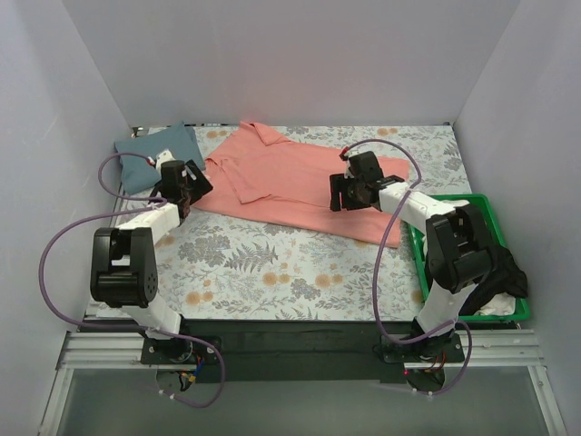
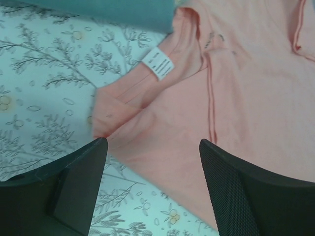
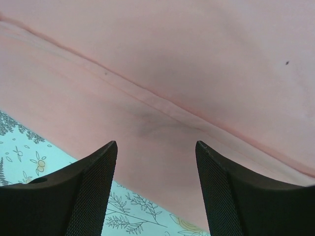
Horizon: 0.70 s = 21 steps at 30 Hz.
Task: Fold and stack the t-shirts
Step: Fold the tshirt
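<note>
My left jaws stand wide apart with nothing between them. Their dark fingers hang over the near left corner of the coral-pink t-shirt, where a folded-over edge shows a small white label. My right jaws are spread somewhat less wide and grip nothing, their fingers poised over a long seam near the right part of the same shirt. From my wrists I cannot tell whether either pair touches the fabric. The pink shirt lies spread, partly doubled over on itself, across the far middle of the bench, with its collar toward the left. It rests on the grey floral-print cloth that covers the bench. The slate blue-grey t-shirt sits as a folded bundle in the far left corner, and its edge meets the pink shirt's left side. My left arm reaches forward along the left of the bench and my right arm bends in from the right. A green plastic bin sits at the near right beside the right arm's base, close to the pink shirt. It holds a dark garment with something white under it, partly hidden by the arm.
</note>
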### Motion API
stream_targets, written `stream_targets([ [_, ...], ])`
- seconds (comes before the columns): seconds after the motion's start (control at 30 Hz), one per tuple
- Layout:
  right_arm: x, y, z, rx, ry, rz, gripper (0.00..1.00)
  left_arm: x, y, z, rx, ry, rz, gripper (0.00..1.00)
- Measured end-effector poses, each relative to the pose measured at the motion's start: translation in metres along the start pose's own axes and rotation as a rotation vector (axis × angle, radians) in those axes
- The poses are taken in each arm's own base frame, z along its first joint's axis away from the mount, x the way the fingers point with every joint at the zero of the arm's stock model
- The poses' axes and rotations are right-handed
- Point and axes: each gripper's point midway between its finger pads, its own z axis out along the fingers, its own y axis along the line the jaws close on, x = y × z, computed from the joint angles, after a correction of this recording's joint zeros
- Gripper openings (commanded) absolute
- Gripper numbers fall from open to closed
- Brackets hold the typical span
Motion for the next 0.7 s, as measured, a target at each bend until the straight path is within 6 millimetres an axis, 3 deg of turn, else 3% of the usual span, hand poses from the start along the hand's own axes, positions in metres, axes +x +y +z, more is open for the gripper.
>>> stream_targets([
  [0.2,0.02,0.002,0.014,-0.023,0.058,0.009,0.7,0.0,0.024,-0.016,-0.067,-0.025,-0.001,0.65],
  [0.53,0.02,0.001,0.017,-0.019,0.051,0.012,0.7,0.003,0.048,-0.012,-0.124,0.0,-0.017,0.58],
  [0.7,0.033,-0.003,0.019,-0.008,0.071,0.015,0.7,0.008,0.057,-0.013,-0.143,0.012,-0.022,0.58],
])
